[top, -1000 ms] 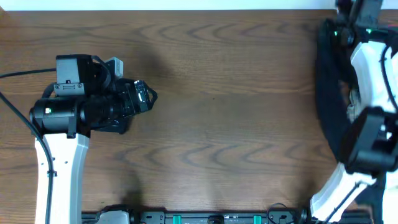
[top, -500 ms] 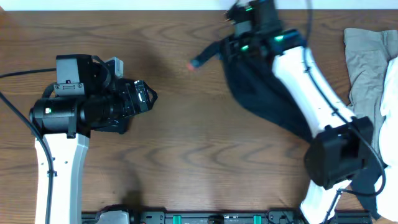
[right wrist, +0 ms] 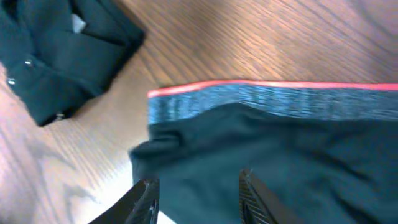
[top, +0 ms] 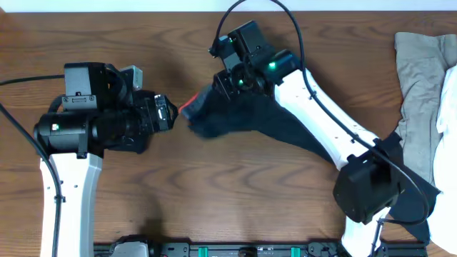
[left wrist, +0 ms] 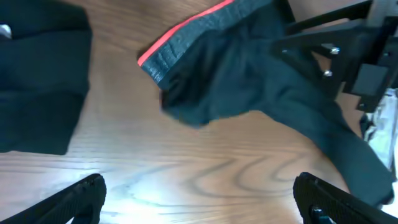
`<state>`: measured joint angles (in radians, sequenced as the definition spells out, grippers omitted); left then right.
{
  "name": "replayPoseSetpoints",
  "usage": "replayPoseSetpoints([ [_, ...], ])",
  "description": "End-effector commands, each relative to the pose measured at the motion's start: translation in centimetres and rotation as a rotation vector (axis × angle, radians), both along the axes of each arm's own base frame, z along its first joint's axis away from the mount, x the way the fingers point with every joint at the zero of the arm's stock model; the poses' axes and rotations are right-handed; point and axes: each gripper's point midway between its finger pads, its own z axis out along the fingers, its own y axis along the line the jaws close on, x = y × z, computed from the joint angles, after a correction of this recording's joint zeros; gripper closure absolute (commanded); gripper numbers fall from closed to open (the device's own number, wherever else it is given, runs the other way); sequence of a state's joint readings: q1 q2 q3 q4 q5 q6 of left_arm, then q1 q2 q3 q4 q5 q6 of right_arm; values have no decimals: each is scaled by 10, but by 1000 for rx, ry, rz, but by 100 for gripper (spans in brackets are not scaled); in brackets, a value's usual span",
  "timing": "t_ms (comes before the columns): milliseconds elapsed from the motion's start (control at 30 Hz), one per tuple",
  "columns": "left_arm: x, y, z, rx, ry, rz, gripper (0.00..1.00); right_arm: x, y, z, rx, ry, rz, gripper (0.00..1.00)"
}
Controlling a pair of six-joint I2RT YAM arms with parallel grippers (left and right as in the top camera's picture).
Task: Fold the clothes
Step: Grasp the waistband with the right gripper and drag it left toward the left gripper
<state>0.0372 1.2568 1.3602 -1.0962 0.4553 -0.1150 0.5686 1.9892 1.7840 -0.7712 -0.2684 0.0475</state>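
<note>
The black pants [top: 246,120] trail across the table, their grey waistband edged red-orange [top: 191,107] leading at the left. My right gripper [top: 234,87] is partly open around the pants fabric just behind the waistband; in the right wrist view the cloth [right wrist: 280,155] fills the gap between its fingers [right wrist: 199,199]. My left gripper [top: 168,113] is open and empty, just left of the waistband [left wrist: 186,40], with bare table between its fingertips [left wrist: 202,205]. A small black folded garment [left wrist: 37,81] lies by the left gripper; it also shows in the right wrist view [right wrist: 62,50].
A beige garment [top: 421,68] and a white one [top: 448,107] lie at the table's far right edge. The right arm's links [top: 335,135] stretch diagonally over the trailing pants legs.
My right arm has swung from the far right edge to the table's middle left, dragging the black pants with it. The left arm has not moved.
</note>
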Motion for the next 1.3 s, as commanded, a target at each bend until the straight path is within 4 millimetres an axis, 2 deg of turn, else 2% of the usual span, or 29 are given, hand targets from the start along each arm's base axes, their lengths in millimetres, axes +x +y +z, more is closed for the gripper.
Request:
replayPoseSetpoints([
  [0, 3, 8, 4, 58, -24, 5, 2, 16, -29, -3, -37, -5, -62, 56],
  [133, 4, 9, -1, 63, -10, 1, 2, 40, -76, -5, -32, 32, -197, 43],
  [167, 4, 9, -3, 63, -4, 0, 2, 48, -93, -6, -33, 36, -237, 41],
  [300, 5, 9, -9, 62, 17, 0, 2, 74, -146, -16, -33, 52, -356, 55],
  [400, 7, 9, -12, 61, 26, -1, 2, 90, -166, -35, -25, 74, -421, 68],
  [467, 8, 9, -13, 61, 31, -1, 2, 97, -168, -52, -6, 103, -444, 77],
  [533, 9, 9, -15, 61, 37, -1, 2, 102, -161, -70, 20, 138, -458, 88],
  [700, 10, 9, -18, 61, 46, -1, 2, 110, -138, -118, 72, 229, -534, 99],
  [967, 10, 9, -18, 61, 46, -1, 2, 113, -98, -191, 179, 395, -747, 99],
  [1067, 10, 9, -18, 61, 46, -1, 2, 113, -65, -211, 258, 432, -746, 99],
  [1167, 10, 9, -18, 61, 46, -1, 2, 111, -19, -225, 369, 458, -688, 99],
  [1267, 10, 9, -18, 61, 46, -1, 2, 101, 40, -228, 502, 452, -556, 99],
])
